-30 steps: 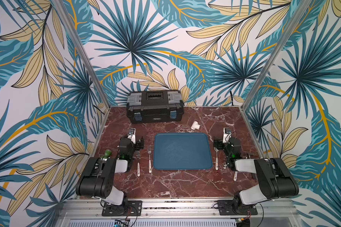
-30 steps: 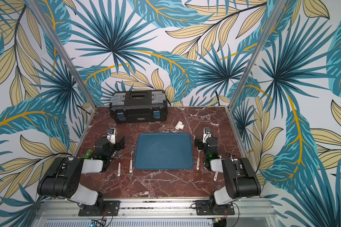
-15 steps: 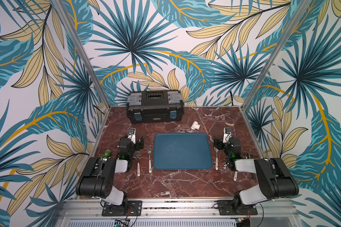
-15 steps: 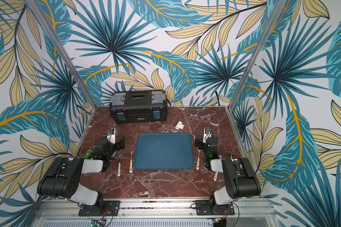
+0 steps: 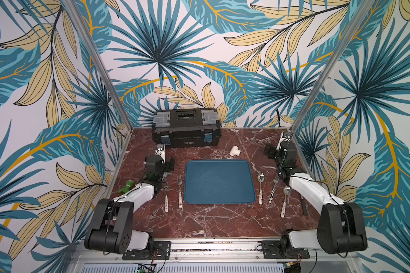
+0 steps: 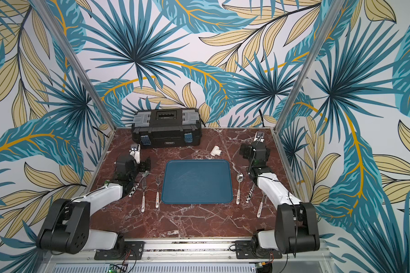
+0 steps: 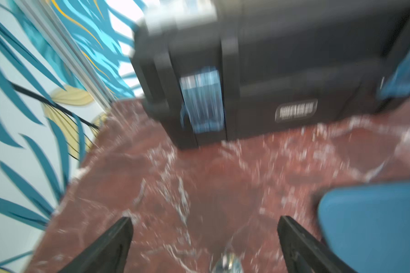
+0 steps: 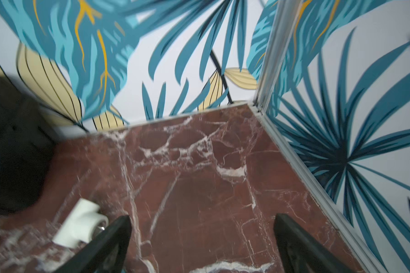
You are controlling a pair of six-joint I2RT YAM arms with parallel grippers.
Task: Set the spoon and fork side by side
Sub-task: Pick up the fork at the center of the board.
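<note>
Currently the left gripper [image 7: 204,218] has its jaws spread wide with nothing between them and points at the black toolbox [image 7: 282,71]. Likewise the right gripper [image 8: 202,215] is wide and empty over the bare marble table [image 8: 199,177]. The spoon [image 5: 260,186] lies just right of the blue tray [image 5: 219,182], bowl toward the back. The cow-patterned fork [image 5: 273,191] lies near it, slightly tilted. A white-handled fork [image 5: 180,191] and a second fork [image 5: 166,195] lie parallel left of the tray. A white pipe tee [image 5: 234,150] sits behind the tray.

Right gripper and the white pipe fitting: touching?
Apart. In a top view, bare marble lies between the white pipe fitting and the right gripper. The overlap in the right wrist view is only line of sight.
</note>
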